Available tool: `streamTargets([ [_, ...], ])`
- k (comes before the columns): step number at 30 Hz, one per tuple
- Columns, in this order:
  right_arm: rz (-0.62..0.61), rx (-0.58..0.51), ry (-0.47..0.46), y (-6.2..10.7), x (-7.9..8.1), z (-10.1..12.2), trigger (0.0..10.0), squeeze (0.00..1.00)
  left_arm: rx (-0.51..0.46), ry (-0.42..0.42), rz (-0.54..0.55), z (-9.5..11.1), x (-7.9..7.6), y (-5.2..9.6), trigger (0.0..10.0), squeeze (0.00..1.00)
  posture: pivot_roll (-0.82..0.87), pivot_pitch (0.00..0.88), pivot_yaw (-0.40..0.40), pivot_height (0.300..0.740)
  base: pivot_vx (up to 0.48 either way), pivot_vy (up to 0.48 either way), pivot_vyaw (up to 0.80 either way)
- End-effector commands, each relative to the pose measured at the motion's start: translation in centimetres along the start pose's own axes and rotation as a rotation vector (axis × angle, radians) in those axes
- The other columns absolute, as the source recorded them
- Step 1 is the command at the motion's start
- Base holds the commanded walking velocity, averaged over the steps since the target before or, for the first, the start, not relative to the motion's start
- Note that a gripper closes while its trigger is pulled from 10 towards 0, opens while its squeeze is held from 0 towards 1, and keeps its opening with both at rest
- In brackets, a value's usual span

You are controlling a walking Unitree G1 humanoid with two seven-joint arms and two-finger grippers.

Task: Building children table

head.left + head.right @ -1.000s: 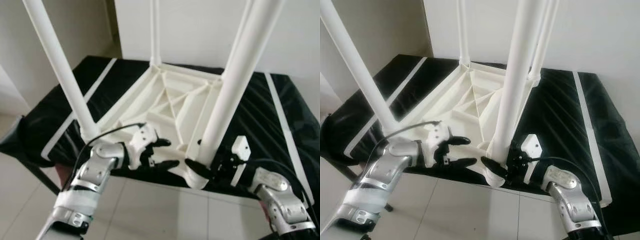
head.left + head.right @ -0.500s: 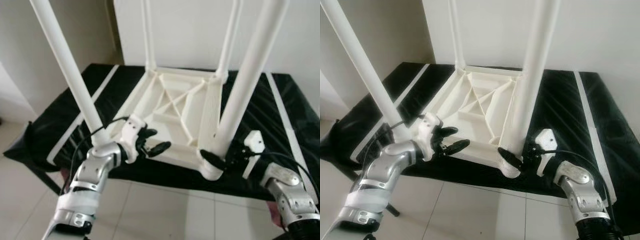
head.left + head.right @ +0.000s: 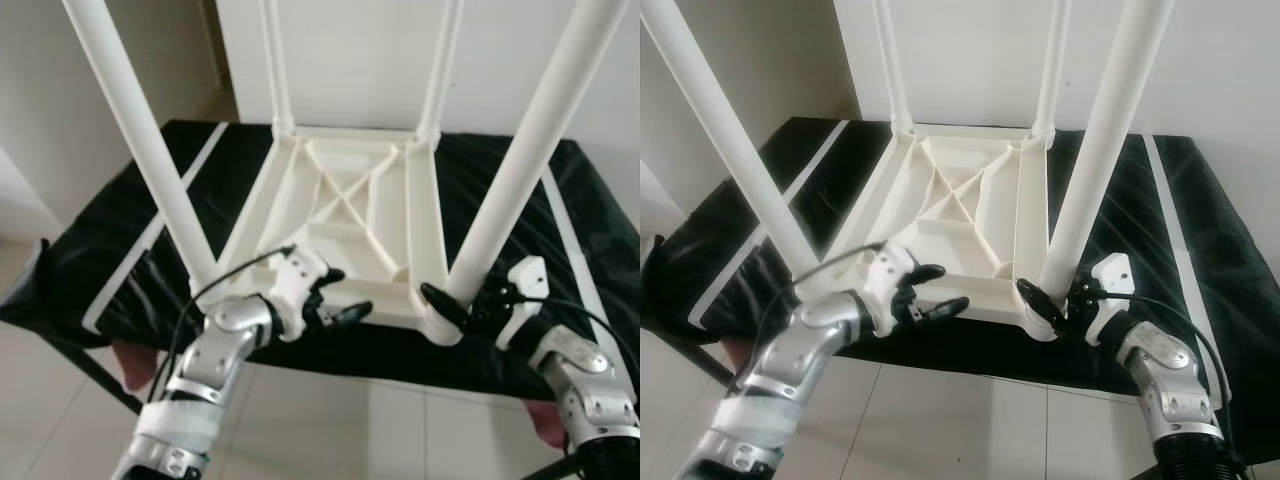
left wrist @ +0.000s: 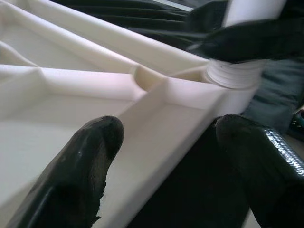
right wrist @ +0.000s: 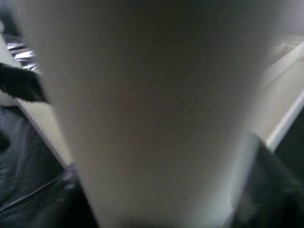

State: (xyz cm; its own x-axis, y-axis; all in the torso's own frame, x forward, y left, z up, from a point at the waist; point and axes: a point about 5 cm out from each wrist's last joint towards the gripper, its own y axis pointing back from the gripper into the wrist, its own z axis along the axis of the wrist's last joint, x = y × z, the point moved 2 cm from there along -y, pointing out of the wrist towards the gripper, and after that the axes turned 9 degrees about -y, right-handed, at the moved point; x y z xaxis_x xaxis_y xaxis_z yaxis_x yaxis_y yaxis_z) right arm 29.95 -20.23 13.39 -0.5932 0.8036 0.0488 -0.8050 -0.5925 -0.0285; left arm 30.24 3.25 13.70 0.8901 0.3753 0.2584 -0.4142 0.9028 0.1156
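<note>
I see the white children's table (image 3: 345, 215) lying upside down on a surface (image 3: 120, 235) covered with a black cloth that has white stripes. Its four legs point up, and the ribbed underside of the top faces me.

My left end effector (image 3: 340, 293) is at the near edge of the tabletop, left of middle. Its fingers (image 4: 90, 152) are spread apart: in the left wrist view one black finger lies over the inner side of the rim and the other hangs outside it, with the white rim between them. I cannot tell whether either finger touches the plastic.

My right end effector (image 3: 455, 303) is at the near right corner, at the base of the near right leg (image 3: 525, 160). One black finger (image 3: 1033, 296) lies against the foot of the leg on its left side. In the right wrist view the white leg (image 5: 156, 109) stands very close between the fingers, blurred. It looks clasped around the leg, though I cannot see firm contact on both sides.

The near left leg (image 3: 140, 140) rises just behind the left arm, and the two far legs stand by the white wall (image 3: 350, 50).
</note>
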Motion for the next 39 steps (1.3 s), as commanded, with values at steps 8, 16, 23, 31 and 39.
streamTargets([
  [8, -0.091, 0.028, 0.001, -0.1, -0.1, -0.8, 0.0, 0.00, 0.002, -0.014, 0.055, 0.3, -1.0, -1.0, 10.0, 0.00, -0.04, 0.002, 0.033, 0.740, 0.000, 0.000, 0.00],
  [16, -0.333, -0.060, -0.031, -0.2, 0.6, -0.2, 10.0, 0.00, 0.022, -0.043, 0.162, -0.1, 0.4, -0.9, 10.0, 0.00, -0.04, 0.000, 0.018, 0.740, 0.000, 0.000, 0.00],
  [23, -0.586, -0.086, -0.093, -0.5, 1.5, -0.9, 10.0, 0.00, 0.022, -0.053, 0.195, -0.2, 0.8, -0.7, 10.0, 0.00, -0.05, 0.000, 0.017, 0.740, 0.000, 0.000, 0.00],
  [31, -0.874, -0.096, -0.229, -0.9, 3.7, -2.2, 10.0, 0.00, 0.022, 0.018, 0.213, -0.5, 1.1, -0.8, 10.0, 0.00, -0.04, 0.000, 0.015, 0.740, 0.000, 0.000, 0.00],
  [39, -0.846, -0.177, -0.216, -1.1, 4.0, -0.6, 10.0, 1.00, 0.005, 0.034, 0.207, -0.5, 1.1, -0.7, 10.0, 0.00, -0.05, 0.000, 0.021, 0.740, 0.000, 0.000, 0.00],
])
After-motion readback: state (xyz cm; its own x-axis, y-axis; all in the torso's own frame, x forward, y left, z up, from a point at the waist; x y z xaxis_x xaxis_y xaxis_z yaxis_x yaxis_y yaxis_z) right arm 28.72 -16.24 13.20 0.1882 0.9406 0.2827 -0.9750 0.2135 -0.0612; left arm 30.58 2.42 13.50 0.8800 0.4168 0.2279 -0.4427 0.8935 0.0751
